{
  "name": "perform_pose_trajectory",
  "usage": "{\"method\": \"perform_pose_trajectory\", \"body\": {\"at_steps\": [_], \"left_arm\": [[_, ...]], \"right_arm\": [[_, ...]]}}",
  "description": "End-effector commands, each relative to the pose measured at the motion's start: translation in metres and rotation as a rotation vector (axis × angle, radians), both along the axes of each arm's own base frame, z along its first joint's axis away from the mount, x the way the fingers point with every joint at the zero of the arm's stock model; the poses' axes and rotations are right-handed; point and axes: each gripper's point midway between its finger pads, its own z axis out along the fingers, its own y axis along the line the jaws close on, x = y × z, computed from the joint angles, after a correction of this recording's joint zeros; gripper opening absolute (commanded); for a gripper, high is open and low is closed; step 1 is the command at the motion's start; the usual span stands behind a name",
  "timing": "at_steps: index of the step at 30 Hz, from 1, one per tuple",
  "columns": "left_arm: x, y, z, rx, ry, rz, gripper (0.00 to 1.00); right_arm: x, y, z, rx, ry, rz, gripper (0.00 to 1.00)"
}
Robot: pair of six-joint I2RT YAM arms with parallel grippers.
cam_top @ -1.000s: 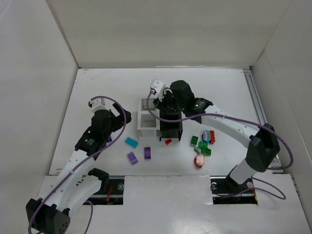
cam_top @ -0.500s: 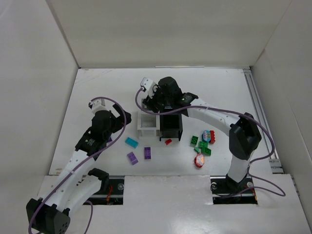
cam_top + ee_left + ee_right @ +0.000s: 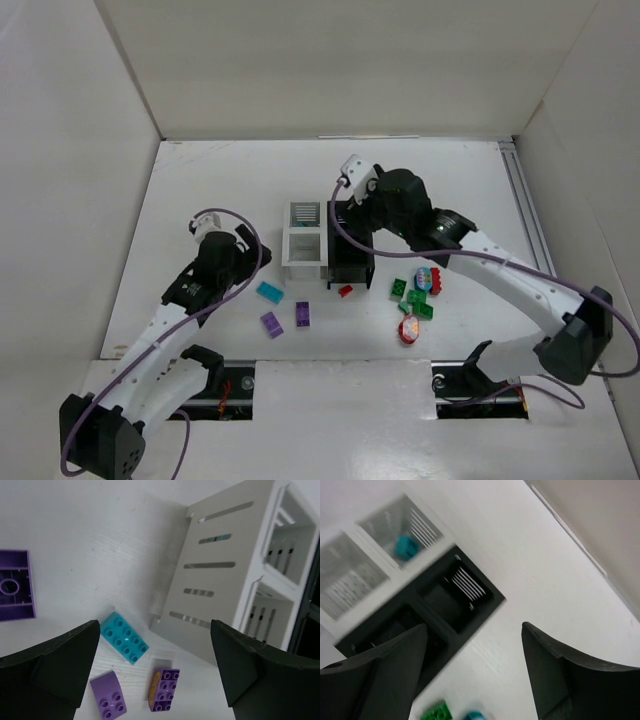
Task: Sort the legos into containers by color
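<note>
Hovering my left gripper point(image 3: 155, 650), jaws apart, empty, over teal brick point(image 3: 124, 641) beside white bins point(image 3: 220, 580); my right gripper point(image 3: 472, 645), jaws also apart, empty, above black bins point(image 3: 445, 600).

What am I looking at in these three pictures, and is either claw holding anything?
Two robot arms are bolted at the near edge of a white table. The wide picture comes from a fixed overhead camera; the other two come from wrist cameras, so the dark wedges are each arm's own fingers. The left gripper and right gripper are both open, holding nothing. Mid-table stand four small containers: white bins and black bins. One white bin contains a teal brick. Loose lie a second teal brick, purple bricks, a red brick, a green-and-red heap and a red-yellow round piece.
</note>
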Motion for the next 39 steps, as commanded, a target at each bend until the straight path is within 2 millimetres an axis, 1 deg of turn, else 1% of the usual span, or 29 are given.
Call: {"method": "perform_pose_trajectory", "body": {"at_steps": [1,2,3,4,5,6,7,8,10,13,15,16,17,18,20,21,22,23,25,26,28,31,32,33,34,36,37,38,39], "left_arm": [[-0.022,-0.006,-0.037,-0.041,0.116,-0.018,0.88],[-0.024,-0.006,-0.043,-0.051,0.129,-0.006,0.88],[-0.026,-0.008,-0.047,-0.059,0.135,-0.006,0.87],[-0.031,-0.010,-0.060,-0.044,0.169,-0.016,0.87],[-0.030,-0.008,-0.063,-0.042,0.181,0.000,0.87],[-0.032,-0.010,-0.067,-0.029,0.192,-0.006,0.87],[-0.032,-0.010,-0.070,-0.033,0.209,0.005,0.87],[-0.035,-0.009,-0.079,-0.031,0.252,0.023,0.87],[-0.037,-0.010,-0.086,-0.029,0.280,0.041,0.87],[-0.037,-0.009,-0.093,-0.061,0.331,0.114,0.87],[-0.040,-0.006,-0.098,-0.058,0.369,0.156,0.85],[-0.041,-0.005,-0.101,-0.047,0.394,0.176,0.84],[-0.041,-0.002,-0.102,-0.052,0.412,0.219,0.84],[-0.038,-0.002,-0.098,-0.050,0.413,0.238,0.84],[-0.039,0.003,-0.102,-0.031,0.449,0.281,0.81],[-0.036,0.001,-0.100,-0.037,0.450,0.290,0.79],[-0.031,0.000,-0.097,-0.041,0.440,0.301,0.78],[-0.033,0.001,-0.103,-0.026,0.463,0.305,0.78],[-0.025,-0.003,-0.099,-0.037,0.463,0.319,0.74],[-0.034,0.001,-0.110,-0.002,0.516,0.327,0.74],[-0.036,0.006,-0.114,0.030,0.545,0.354,0.72],[-0.037,0.008,-0.120,0.058,0.587,0.382,0.67],[-0.033,0.006,-0.117,0.051,0.577,0.380,0.67],[-0.033,0.006,-0.121,0.058,0.587,0.382,0.67],[-0.030,0.005,-0.121,0.058,0.587,0.382,0.65],[-0.031,0.006,-0.125,0.075,0.610,0.385,0.60],[-0.029,0.004,-0.125,0.075,0.610,0.385,0.53],[-0.032,0.003,-0.125,0.084,0.618,0.376,0.50],[-0.035,0.001,-0.127,0.095,0.626,0.366,0.48]], "right_arm": [[-0.007,-0.068,-0.015,-0.082,0.023,-0.243,0.81],[-0.010,-0.076,-0.019,-0.080,0.037,-0.262,0.81],[-0.012,-0.094,-0.025,-0.088,0.046,-0.293,0.82],[-0.011,-0.108,-0.029,-0.097,0.056,-0.327,0.82],[-0.014,-0.109,-0.032,-0.095,0.061,-0.319,0.82],[-0.012,-0.123,-0.037,-0.099,0.076,-0.348,0.82],[-0.013,-0.128,-0.043,-0.101,0.090,-0.354,0.82],[-0.015,-0.132,-0.041,-0.087,0.097,-0.351,0.82],[-0.015,-0.146,-0.052,-0.097,0.126,-0.379,0.82],[-0.014,-0.161,-0.055,-0.089,0.142,-0.420,0.82],[-0.015,-0.167,-0.061,-0.096,0.162,-0.431,0.82],[-0.016,-0.166,-0.058,-0.086,0.158,-0.423,0.82],[-0.018,-0.171,-0.064,-0.089,0.178,-0.440,0.82],[-0.019,-0.175,-0.067,-0.090,0.181,-0.451,0.82],[-0.021,-0.179,-0.069,-0.092,0.184,-0.460,0.82],[-0.022,-0.180,-0.074,-0.098,0.192,-0.461,0.82],[-0.022,-0.187,-0.070,-0.095,0.179,-0.486,0.82],[-0.021,-0.189,-0.069,-0.100,0.175,-0.495,0.82],[-0.021,-0.196,-0.074,-0.105,0.184,-0.515,0.83],[-0.021,-0.196,-0.074,-0.105,0.184,-0.515,0.83],[-0.022,-0.202,-0.078,-0.123,0.187,-0.529,0.83],[-0.022,-0.209,-0.087,-0.132,0.203,-0.538,0.83],[-0.022,-0.209,-0.089,-0.131,0.202,-0.538,0.83],[-0.021,-0.210,-0.093,-0.133,0.216,-0.538,0.83],[-0.019,-0.212,-0.091,-0.127,0.209,-0.548,0.83],[-0.017,-0.213,-0.098,-0.143,0.229,-0.542,0.83],[-0.017,-0.211,-0.099,-0.139,0.232,-0.534,0.83],[-0.018,-0.215,-0.105,-0.149,0.250,-0.544,0.83],[-0.018,-0.215,-0.105,-0.149,0.250,-0.544,0.83]]}}
